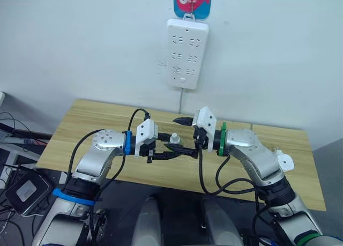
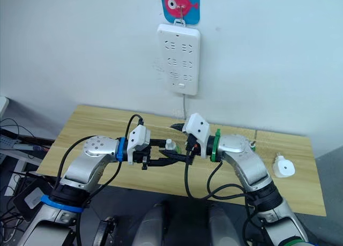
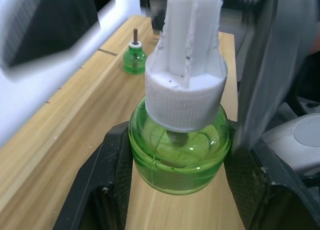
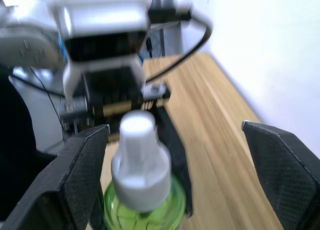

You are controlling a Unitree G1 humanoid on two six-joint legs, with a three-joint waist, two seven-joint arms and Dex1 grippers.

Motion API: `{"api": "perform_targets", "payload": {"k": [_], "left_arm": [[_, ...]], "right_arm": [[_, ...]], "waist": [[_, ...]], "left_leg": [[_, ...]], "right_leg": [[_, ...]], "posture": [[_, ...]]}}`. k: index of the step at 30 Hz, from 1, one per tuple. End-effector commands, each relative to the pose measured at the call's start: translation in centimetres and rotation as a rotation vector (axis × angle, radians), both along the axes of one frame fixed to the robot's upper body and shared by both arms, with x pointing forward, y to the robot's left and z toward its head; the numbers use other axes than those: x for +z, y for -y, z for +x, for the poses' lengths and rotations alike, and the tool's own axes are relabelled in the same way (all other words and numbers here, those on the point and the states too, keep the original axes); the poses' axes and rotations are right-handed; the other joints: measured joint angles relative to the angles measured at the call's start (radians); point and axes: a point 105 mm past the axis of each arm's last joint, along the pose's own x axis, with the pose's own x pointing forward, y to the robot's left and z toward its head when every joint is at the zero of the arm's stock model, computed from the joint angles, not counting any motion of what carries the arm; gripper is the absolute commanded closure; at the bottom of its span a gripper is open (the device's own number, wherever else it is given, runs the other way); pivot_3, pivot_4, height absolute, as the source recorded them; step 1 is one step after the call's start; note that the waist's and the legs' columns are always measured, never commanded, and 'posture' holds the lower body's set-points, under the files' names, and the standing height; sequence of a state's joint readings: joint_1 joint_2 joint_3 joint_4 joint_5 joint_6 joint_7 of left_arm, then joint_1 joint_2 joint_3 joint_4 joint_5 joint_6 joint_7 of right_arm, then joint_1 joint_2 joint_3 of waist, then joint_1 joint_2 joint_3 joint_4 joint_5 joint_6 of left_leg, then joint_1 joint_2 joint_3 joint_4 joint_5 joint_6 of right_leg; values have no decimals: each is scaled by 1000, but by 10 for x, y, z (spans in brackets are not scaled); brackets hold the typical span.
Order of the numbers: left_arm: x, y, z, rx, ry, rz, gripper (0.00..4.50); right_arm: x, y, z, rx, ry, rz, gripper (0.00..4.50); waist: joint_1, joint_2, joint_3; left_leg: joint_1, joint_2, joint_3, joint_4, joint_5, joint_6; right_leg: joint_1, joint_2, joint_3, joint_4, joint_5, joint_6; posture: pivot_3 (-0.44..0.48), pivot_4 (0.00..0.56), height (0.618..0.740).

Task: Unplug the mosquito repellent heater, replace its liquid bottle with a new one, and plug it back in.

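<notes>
Both pincers met over the wooden table [image 1: 80, 123]: our left gripper [image 1: 170, 153] clamped a round green glass bottle with a white ribbed cap [image 1: 174, 140], while our right gripper [image 1: 186, 134] stood open around that cap. Across the head view, the white domed plastic heater [image 2: 283, 167] lay unplugged near the table's right end, well apart from the white wall power strip [image 2: 179, 58]. At our left wrist, another small green wick bottle [image 3: 134, 55] stood behind. We judged the cap needed a square pinch before twisting. No legible writing appeared anywhere.
</notes>
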State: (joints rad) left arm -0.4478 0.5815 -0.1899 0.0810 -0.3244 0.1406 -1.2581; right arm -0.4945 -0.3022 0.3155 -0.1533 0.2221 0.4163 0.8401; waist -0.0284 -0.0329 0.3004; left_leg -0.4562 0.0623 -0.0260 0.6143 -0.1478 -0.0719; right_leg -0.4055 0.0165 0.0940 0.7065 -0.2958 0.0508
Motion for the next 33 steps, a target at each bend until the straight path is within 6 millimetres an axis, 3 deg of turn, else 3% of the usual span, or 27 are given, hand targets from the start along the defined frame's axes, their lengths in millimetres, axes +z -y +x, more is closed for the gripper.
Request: {"api": "perform_targets", "payload": {"k": [1,11,14,17,21,24,27,33], "left_arm": [[8,4,-1,-25,40,-10,2271],[7,-3,-1,-13,33,-1,2271],[6,-4,1,-12,33,2,2271],[8,-3,2,-14,37,1,2271],[9,-1,4,-18,43,0,2271],[10,0,4,-24,45,0,2271],[10,1,2,-31,45,1,2271],[9,1,1,-35,43,1,2271]], "right_arm": [[15,13,3,-19,35,38,62],[26,63,-9,-21,-51,32,62],[24,68,-13,6,-70,7,62],[26,61,-20,57,-92,15,62],[40,37,-25,106,-125,106,62],[40,22,-29,129,-141,133,613],[36,12,-30,138,-131,126,1612],[32,0,-28,145,-103,110,1612]], "waist": [[0,0,0],[-1,0,0],[-2,0,0],[-5,0,0],[-8,0,0],[-6,0,0],[-5,0,0],[-4,0,0]], "left_leg": [[0,0,0,0,0,0],[0,0,0,0,0,0],[1,0,0,0,0,0],[1,0,0,0,0,0],[1,0,0,0,0,0],[1,0,0,0,0,0],[1,0,0,0,0,0],[1,0,0,0,0,0]], "right_leg": [[0,0,0,0,0,0],[0,0,0,1,0,0],[0,0,0,1,0,0],[0,0,1,1,0,0],[0,1,1,1,0,0],[0,1,1,3,0,0],[0,0,1,3,0,0],[0,0,1,3,-1,2]], "posture": [[29,239,740],[11,241,740],[6,242,740],[5,241,740],[6,243,740],[8,243,740],[8,244,740],[7,243,740]]}}
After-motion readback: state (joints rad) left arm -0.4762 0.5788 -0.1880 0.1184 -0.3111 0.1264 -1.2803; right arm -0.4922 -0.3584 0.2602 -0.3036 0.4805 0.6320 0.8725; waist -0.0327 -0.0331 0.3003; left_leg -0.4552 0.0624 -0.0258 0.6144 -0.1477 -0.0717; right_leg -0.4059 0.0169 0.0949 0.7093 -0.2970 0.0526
